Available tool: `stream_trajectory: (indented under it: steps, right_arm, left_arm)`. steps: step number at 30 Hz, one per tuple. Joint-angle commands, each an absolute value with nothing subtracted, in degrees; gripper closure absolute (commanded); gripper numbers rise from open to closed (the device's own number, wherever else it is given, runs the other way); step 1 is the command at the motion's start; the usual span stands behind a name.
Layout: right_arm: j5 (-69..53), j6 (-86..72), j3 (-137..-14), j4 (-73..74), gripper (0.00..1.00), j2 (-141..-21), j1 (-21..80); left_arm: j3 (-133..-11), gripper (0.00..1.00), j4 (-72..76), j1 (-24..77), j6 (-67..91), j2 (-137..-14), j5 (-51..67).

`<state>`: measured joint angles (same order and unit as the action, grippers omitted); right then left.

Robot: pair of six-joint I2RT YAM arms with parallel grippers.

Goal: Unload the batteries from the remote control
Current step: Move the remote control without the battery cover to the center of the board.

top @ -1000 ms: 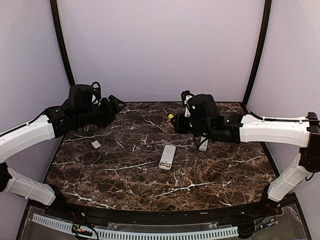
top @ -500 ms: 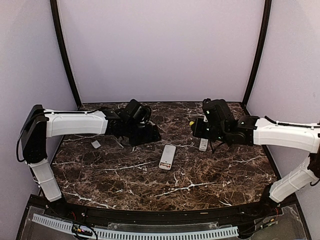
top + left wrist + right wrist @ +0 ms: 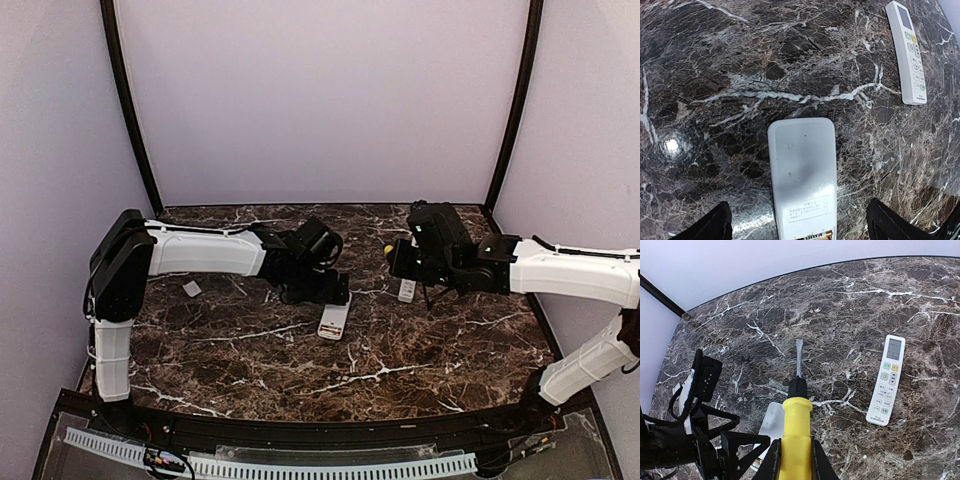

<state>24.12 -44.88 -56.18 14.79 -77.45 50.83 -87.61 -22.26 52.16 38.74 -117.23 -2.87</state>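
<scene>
Reddish cylindrical batteries (image 3: 812, 236) sit in the open end of a face-down white plastic remote (image 3: 801, 175). The left gripper (image 3: 800, 222) hovers over it, fingers spread; to its right, the right gripper (image 3: 795, 460) clamps a yellow-handled screwdriver (image 3: 796, 425).

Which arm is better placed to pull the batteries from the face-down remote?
Left, most likely. The left gripper hangs open over the face-down remote, right at the end where the batteries show. The right gripper is shut on the yellow-handled screwdriver, off to the side.

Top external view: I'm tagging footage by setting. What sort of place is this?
Probably a robotics lab cell: plain lilac walls, a marble-patterned table, left arm and right arm bolted at its near edge.
</scene>
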Motion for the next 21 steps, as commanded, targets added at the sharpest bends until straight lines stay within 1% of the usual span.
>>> stream_trajectory:
  steps: [1,10,17,21]
  right_arm:
    - [25.40,-45.70,-55.47,14.59,1.00,-76.22,50.34]
    - [25.39,-46.27,-55.36,14.63,1.00,-76.37,50.23]
    - [25.23,-46.85,-55.33,14.69,1.00,-76.80,50.18]
    - [25.07,-47.11,-55.43,14.68,1.00,-77.00,50.19]
  left_arm:
    - [-90.65,0.06,-25.65,53.00,35.67,-119.37,-4.58]
    - [-95.65,0.04,-29.34,54.99,33.49,-124.05,-8.99]
    - [-97.16,0.04,-30.50,55.86,32.78,-125.78,-10.29]
    - [-97.89,0.06,-31.21,56.19,32.70,-126.71,-12.00]
